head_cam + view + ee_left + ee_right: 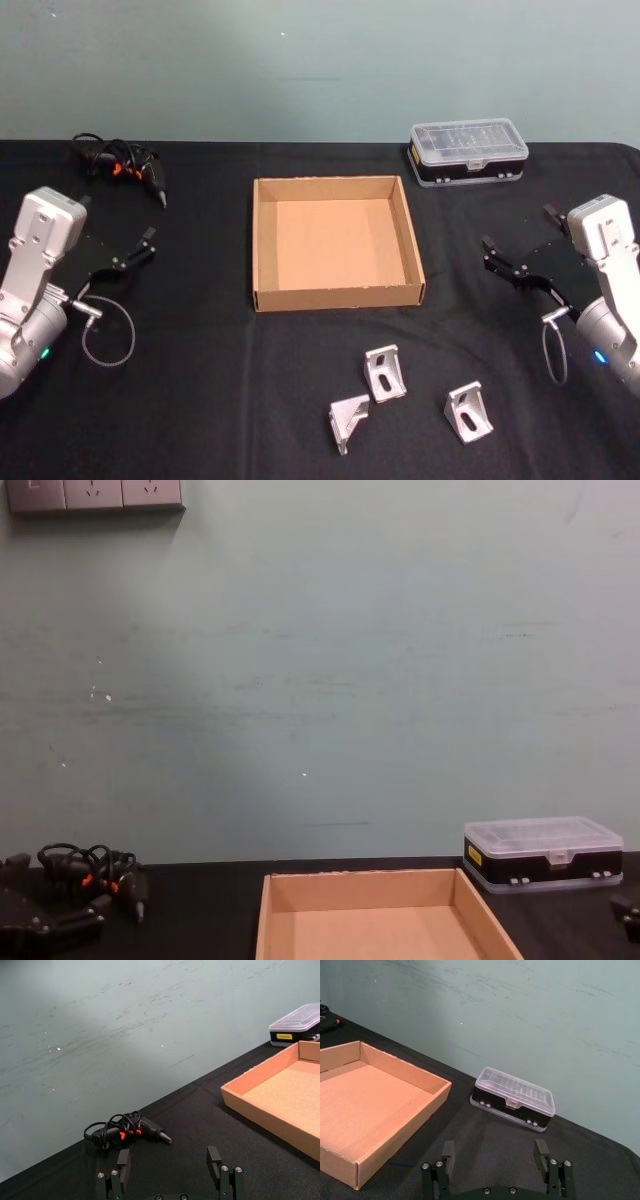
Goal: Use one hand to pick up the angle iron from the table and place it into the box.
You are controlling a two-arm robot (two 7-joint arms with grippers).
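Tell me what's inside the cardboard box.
Nothing: the box shows only bare cardboard floor, with nothing covering it. The three angle irons lie on the table before it. The left gripper and right gripper hang open at its sides.

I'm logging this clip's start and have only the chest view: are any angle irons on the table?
Observer: Yes, three angle irons lie on the table, on the robot's side of the box.
Operator: Anything in the box?
Observer: No, its floor is bare.
Operator: And the grippers?
Observer: Both are open and hold nothing: the left gripper is left of the box and the right gripper is right of it.
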